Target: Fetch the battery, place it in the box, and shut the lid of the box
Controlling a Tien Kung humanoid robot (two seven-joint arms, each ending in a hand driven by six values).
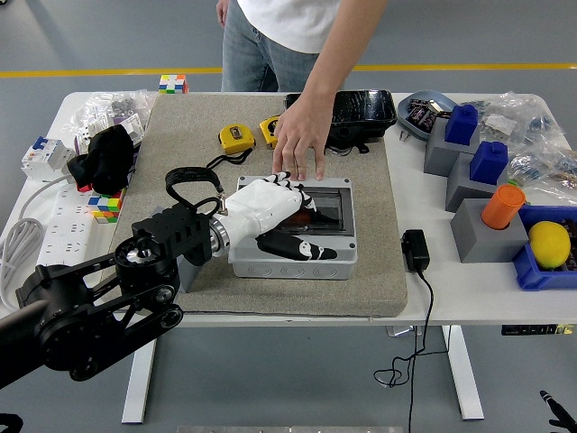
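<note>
- The grey box (293, 257) sits on a tan mat (370, 234) in the middle of the white table (478, 289), its front wall close to the mat's near edge.
- The box's dark see-through lid (330, 206) lies down flat over the opening; the battery can be partly made out through it.
- The robot's left hand (270, 212), white with black fingers, rests palm-down on the lid's left half. Its fingers (302, 245) lie spread and flat across the lid and pinch nothing.
- A person's hand (302, 140) reaches in from the far side, fingers spread, with the fingertips at the box's back edge, just beside the robot's knuckles.
- The right arm is out of view but for its fingertips.
- Behind the box, 2 yellow tape measures (234, 138) and a black tray (361, 113) crowd the mat's far edge.
- Right of the box the mat is bare up to its edge; just past that edge lies a black charger (414, 250), whose cable hangs off the table's near edge.
- Further right stand 3 grey blocks (482, 230), near the table's right end.
- Left of the mat, a black glove (108, 155), a colour cube (106, 205) and a white power strip (59, 230) fill the table's left end.
</note>
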